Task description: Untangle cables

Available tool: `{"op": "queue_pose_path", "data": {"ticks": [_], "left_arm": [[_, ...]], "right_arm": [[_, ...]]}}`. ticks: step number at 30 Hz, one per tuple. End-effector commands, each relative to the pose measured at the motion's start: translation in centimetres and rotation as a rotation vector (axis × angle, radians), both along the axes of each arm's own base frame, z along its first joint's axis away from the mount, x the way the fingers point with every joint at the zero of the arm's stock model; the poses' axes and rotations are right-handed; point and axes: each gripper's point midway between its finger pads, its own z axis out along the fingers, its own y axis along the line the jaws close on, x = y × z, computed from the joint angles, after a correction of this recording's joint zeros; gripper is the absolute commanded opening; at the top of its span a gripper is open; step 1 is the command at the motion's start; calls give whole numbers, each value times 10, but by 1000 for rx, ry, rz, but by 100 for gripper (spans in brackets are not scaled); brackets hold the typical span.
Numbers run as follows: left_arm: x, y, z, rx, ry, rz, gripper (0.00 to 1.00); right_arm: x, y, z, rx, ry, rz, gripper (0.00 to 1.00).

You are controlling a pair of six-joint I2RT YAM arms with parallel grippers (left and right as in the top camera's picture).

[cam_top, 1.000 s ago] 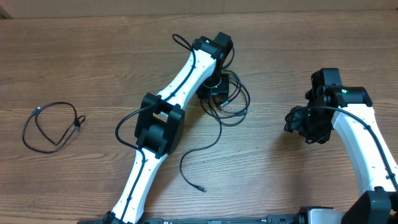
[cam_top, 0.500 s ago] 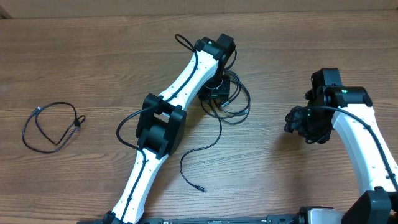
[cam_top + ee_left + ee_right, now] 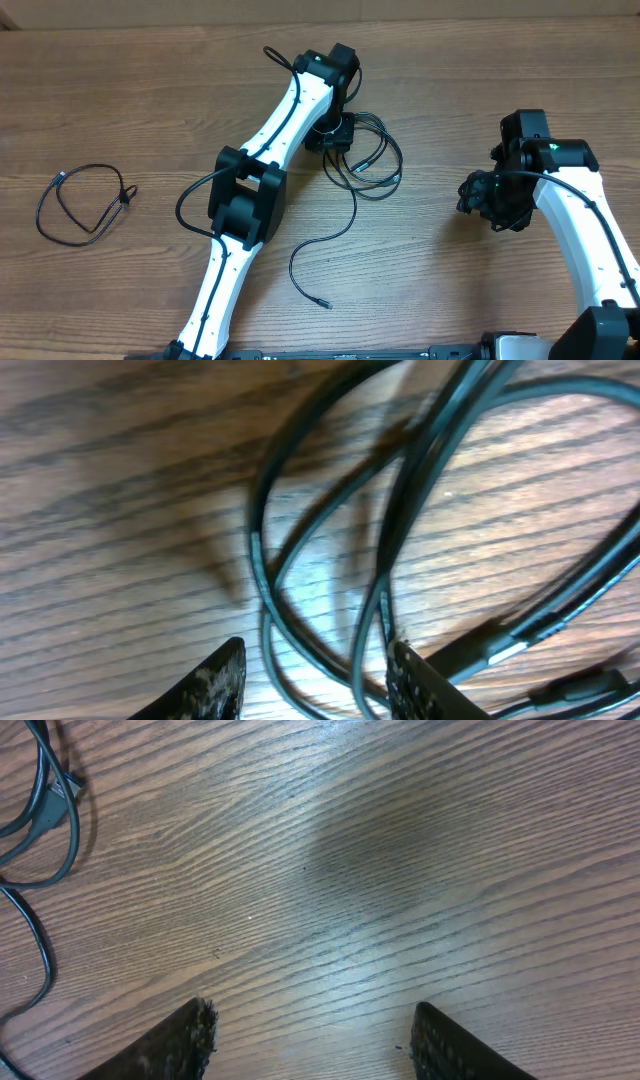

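Note:
A tangle of thin black cables (image 3: 372,158) lies in loose loops at the table's middle back, with one strand trailing down to a plug end (image 3: 322,302). My left gripper (image 3: 332,135) is at the tangle's left edge; in the left wrist view its fingers (image 3: 315,680) are open with cable loops (image 3: 330,550) lying between them. A separate coiled black cable (image 3: 82,203) lies at the far left. My right gripper (image 3: 480,195) is open and empty to the right of the tangle, its fingers (image 3: 310,1040) over bare wood, cable loops (image 3: 35,810) at the view's left edge.
The wooden table (image 3: 120,90) spreads around. The left arm's white links (image 3: 245,200) stretch diagonally from the front edge to the tangle. The right arm (image 3: 580,230) stands at the right side.
My left gripper and arm have shifted left and slightly back at the tangle's edge. The right arm has not moved.

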Motion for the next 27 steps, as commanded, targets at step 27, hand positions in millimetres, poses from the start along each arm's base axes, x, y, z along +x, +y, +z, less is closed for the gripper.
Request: {"op": "queue_pose_path", "data": {"ticks": [27], "left_arm": [[-10, -14, -7, 36, -19, -122, 32]], "right_arm": [[4, -3, 5, -11, -15, -4, 62]]}}
